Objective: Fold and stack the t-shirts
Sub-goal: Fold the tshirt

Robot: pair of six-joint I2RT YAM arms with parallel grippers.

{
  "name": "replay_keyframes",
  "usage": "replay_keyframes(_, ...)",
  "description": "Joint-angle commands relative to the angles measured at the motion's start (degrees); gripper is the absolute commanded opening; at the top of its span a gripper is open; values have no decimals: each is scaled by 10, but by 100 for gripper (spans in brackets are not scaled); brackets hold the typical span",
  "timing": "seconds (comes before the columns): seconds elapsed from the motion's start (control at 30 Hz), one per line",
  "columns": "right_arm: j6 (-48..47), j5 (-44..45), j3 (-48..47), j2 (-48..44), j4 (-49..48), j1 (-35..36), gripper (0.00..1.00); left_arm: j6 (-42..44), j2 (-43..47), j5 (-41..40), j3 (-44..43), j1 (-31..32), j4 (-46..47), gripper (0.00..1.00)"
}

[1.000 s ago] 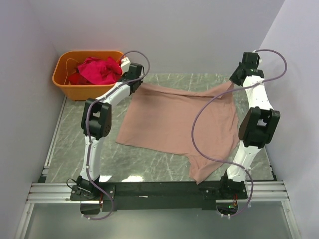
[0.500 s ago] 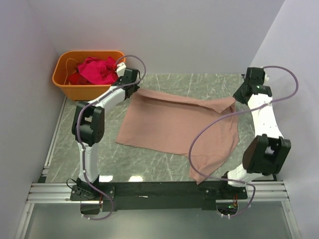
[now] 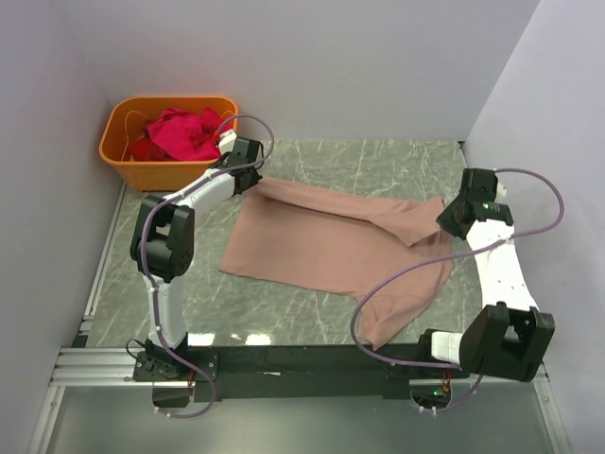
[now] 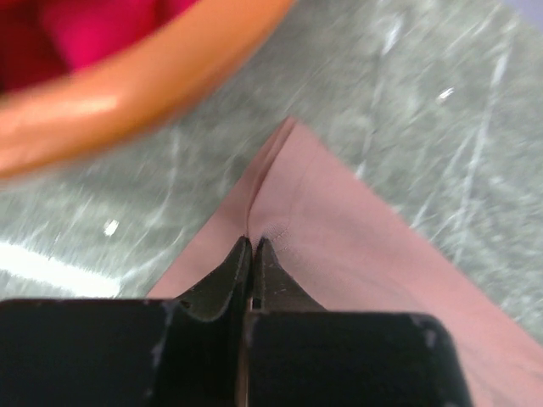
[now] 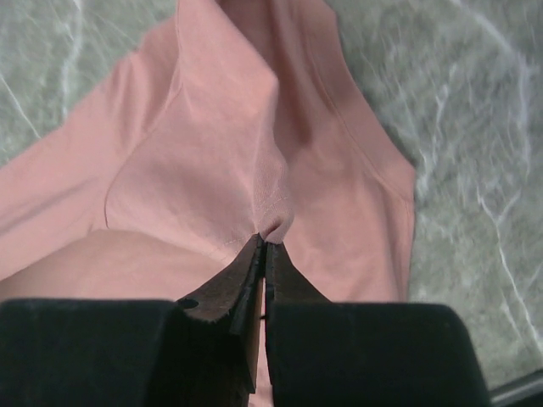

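Note:
A dusty pink-tan t-shirt [image 3: 321, 246] lies spread on the marble table, its far edge lifted and pulled toward the near side. My left gripper [image 3: 253, 180] is shut on its far left corner [image 4: 263, 212], close to the orange tub. My right gripper [image 3: 446, 218] is shut on a pinch of the far right part [image 5: 273, 216], held over the shirt. A sleeve hangs toward the near edge [image 3: 383, 326]. Magenta and red t-shirts [image 3: 184, 132] lie bunched in the tub. No print shows on the pink shirt.
The orange plastic tub [image 3: 128, 165] stands at the far left corner; its rim fills the top left of the left wrist view [image 4: 127, 93]. Grey walls close in the left, back and right. A metal rail [image 3: 302, 364] runs along the near edge.
Both grippers have pulled the shirt's far edge toward the near side; the right one moved much farther that way, folding the right side over. The left moved slightly nearer.

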State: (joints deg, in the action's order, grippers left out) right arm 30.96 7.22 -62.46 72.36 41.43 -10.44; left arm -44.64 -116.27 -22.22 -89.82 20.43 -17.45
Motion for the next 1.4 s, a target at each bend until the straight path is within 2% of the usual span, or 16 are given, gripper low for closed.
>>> replay_keyframes(0.0,16,2,36,-41,0,-4,5,-30,55,2,18,-1,-42,5)
replay_keyframes(0.07,26,-17,78,-63,-4,-4,7,-36,68,9,50,-1,-45,16)
replay_keyframes(0.13,36,-35,108,-81,-8,-3,9,-48,87,9,81,-1,-51,33)
replay_keyframes(0.17,43,-59,139,-99,-11,-3,14,-51,93,6,90,-1,-57,39)
replay_keyframes(0.2,49,-70,153,-110,-16,-3,17,-55,105,4,98,-1,-60,55)
replay_keyframes(0.23,54,-70,164,-118,-16,-3,23,-55,111,-2,110,-1,-63,60)
replay_keyframes(0.27,62,-85,177,-132,-17,-2,37,-55,114,-6,112,-1,-66,62)
replay_keyframes(0.3,62,-94,178,-137,-24,-3,44,-55,120,-11,112,0,-74,70)
replay_keyframes(0.33,63,-93,173,-140,-28,-3,49,-54,122,-15,107,0,-77,73)
replay_keyframes(0.4,58,-90,146,-140,-48,-2,69,-43,126,-2,100,1,-72,83)
replay_keyframes(0.43,57,-89,133,-136,-51,-3,70,-36,126,9,91,4,-65,86)
replay_keyframes(0.47,50,-90,105,-122,-63,-3,84,-29,126,31,84,7,-59,88)
replay_keyframes(0.53,43,-90,82,-101,-81,-2,86,-16,119,45,64,15,-42,97)
replay_keyframes(0.83,29,-135,-23,125,-148,-5,88,7,12,116,-25,25,-25,99)
replay_keyframes(1.03,-18,-91,-147,313,-89,-14,85,25,-48,104,-58,24,-44,99)
replay_keyframes(1.37,-40,-88,-340,516,15,-34,86,11,-134,109,-121,12,-71,100)
